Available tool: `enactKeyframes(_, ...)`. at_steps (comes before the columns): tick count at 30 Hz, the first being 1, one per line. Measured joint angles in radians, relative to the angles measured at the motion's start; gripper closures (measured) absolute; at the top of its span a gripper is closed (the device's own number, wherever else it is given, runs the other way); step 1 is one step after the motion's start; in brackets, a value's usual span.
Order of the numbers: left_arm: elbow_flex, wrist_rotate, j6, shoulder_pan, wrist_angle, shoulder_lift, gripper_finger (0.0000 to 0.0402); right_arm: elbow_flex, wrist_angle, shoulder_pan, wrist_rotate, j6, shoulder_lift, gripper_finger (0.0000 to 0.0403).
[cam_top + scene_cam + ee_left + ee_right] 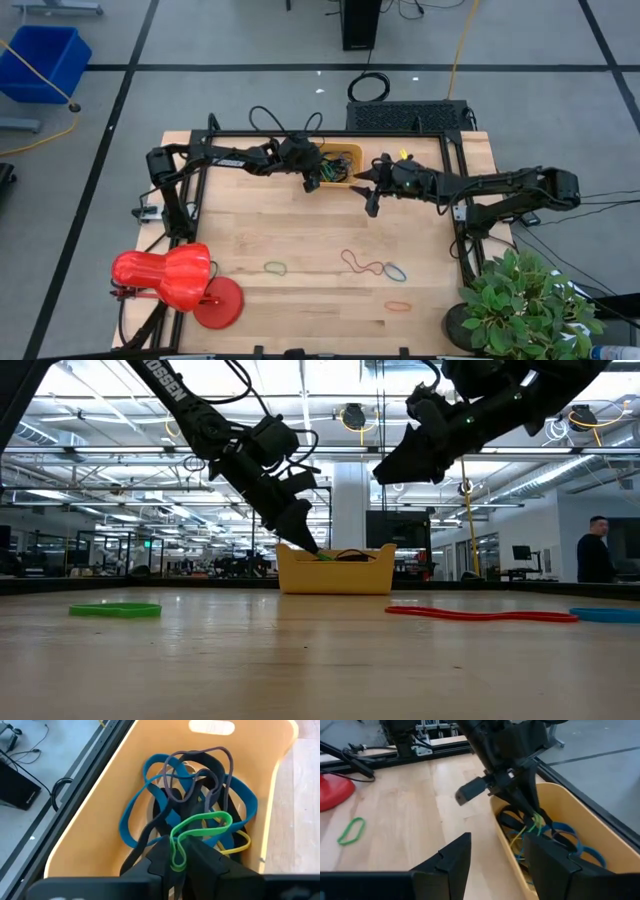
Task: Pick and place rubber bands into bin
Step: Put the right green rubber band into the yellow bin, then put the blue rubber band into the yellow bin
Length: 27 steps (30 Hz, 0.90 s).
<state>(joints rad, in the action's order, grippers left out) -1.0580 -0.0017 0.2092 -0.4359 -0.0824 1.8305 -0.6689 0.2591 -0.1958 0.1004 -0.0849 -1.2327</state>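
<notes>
Setting: pale wooden table (300, 230) in a black frame, open workshop hall behind; a red desk lamp (165, 277) sits at my near left corner, a potted green plant (520, 300) at my near right.
Bin: small shallow orange-yellow plastic tray (100, 820) at the far middle of the table, already holding a tangle of blue, black, grey-purple and yellow elastic loops (200, 795).
Left claw: my left gripper (179, 862) is dipped inside the bin, its tips pinching a thin bright-green rubber band (200, 825) whose free end drapes over the pile.
Right claw: my right gripper (495, 855) hovers just beside the bin, raised off the wood, jaws spread and holding nothing.
Remaining bands: a green loop (275, 268), a long red one (362, 265), a blue one (396, 271) and an orange one (398, 306) lie on the near half, well apart from the bin.
Step in hand: dropping the green band.
Doing it well, I judge: spread the left tips fully while low over the pile so the loop slips off, then lift straight up; watch for the band clinging to a fingertip or dragging other loops over the rim. Keep the right arm clear.
</notes>
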Motion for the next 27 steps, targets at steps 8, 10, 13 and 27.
enactKeyframes(8, 0.000, 0.000, -0.004, 0.002, 0.001, 0.000, 0.0309, 0.000, 0.029, 0.055, -0.001, -0.008, 0.000, 0.0225)
enactKeyframes(10, 0.000, 0.000, -0.005, 0.003, 0.002, 0.000, 0.0294, 0.000, 0.029, 0.061, -0.001, -0.008, 0.000, 0.0226)
enactKeyframes(13, 0.000, 0.000, -0.005, 0.003, 0.002, 0.000, 0.0265, 0.000, 0.027, 0.079, -0.001, 0.002, 0.012, 0.0229)
enactKeyframes(27, 0.000, 0.000, -0.005, 0.006, 0.001, -0.001, 0.0195, -0.170, -0.578, 0.296, 0.028, 0.125, 0.118, 0.0230)
